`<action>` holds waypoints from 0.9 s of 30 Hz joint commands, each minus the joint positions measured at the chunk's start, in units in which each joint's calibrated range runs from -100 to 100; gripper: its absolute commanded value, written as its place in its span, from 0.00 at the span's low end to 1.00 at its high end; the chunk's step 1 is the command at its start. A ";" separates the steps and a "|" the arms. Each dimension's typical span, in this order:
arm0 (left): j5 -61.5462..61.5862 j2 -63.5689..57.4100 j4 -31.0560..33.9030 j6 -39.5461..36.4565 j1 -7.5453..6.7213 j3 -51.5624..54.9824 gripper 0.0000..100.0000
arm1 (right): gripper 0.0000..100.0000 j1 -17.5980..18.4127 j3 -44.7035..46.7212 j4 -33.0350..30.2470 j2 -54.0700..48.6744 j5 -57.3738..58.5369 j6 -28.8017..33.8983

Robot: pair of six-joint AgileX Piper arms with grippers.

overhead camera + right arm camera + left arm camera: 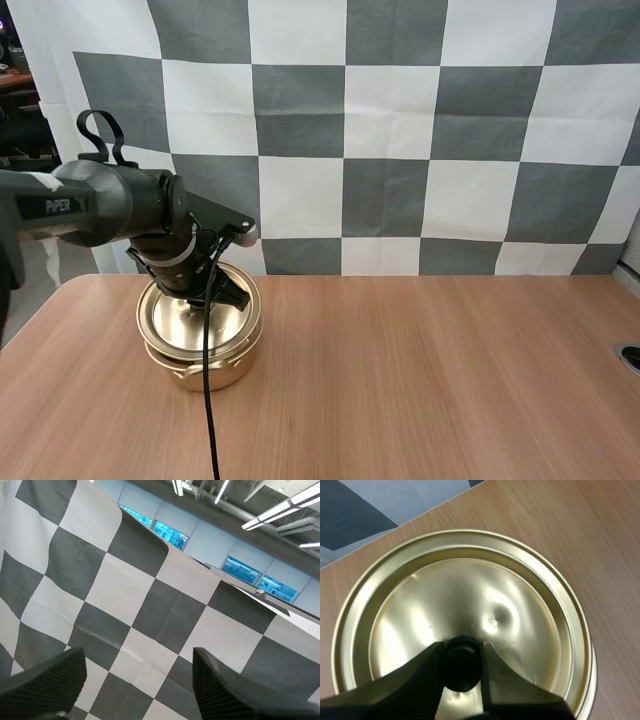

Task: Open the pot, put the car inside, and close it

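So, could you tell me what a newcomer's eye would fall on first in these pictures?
The shiny gold pot sits at the left of the wooden table. The left gripper pinches the black knob of its lid. The right gripper stands open, holding nothing.

Black PiPER-marked left arm (pixel 110 205); ribbed right claw (pixel 138 652)
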 commanded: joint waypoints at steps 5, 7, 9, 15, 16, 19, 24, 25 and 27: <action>2.54 0.07 -1.65 0.79 0.03 0.01 0.00 | 1.00 -0.02 -0.02 -0.01 -0.02 0.00 0.02; 3.15 0.07 -2.91 1.49 0.03 0.01 0.00 | 1.00 -0.02 -0.02 -0.01 -0.02 0.00 0.02; 3.13 0.07 -3.34 1.49 0.03 0.01 0.00 | 1.00 -0.02 -0.02 -0.01 -0.02 0.00 0.02; 3.29 0.07 -3.32 1.49 0.03 0.01 0.00 | 1.00 -0.02 -0.02 -0.35 -0.02 0.00 0.02; 3.29 0.07 -3.32 1.49 0.03 0.01 0.00 | 1.00 -0.02 -0.02 -0.35 -0.02 0.00 0.02; 2.37 0.07 -3.32 1.49 0.03 0.01 0.00 | 1.00 -0.02 -0.02 -0.35 -0.02 0.00 0.02; 1.27 1.35 -3.32 1.49 0.03 0.01 0.00 | 1.00 -0.02 -0.02 -0.35 -0.02 0.00 0.02; 1.27 2.02 -3.32 1.49 0.03 0.01 0.00 | 1.00 -0.02 -0.02 -0.35 -0.02 0.00 0.02; 1.27 3.18 -3.32 1.49 0.03 0.06 0.00 | 1.00 -0.02 -0.02 -0.35 -0.02 0.00 0.02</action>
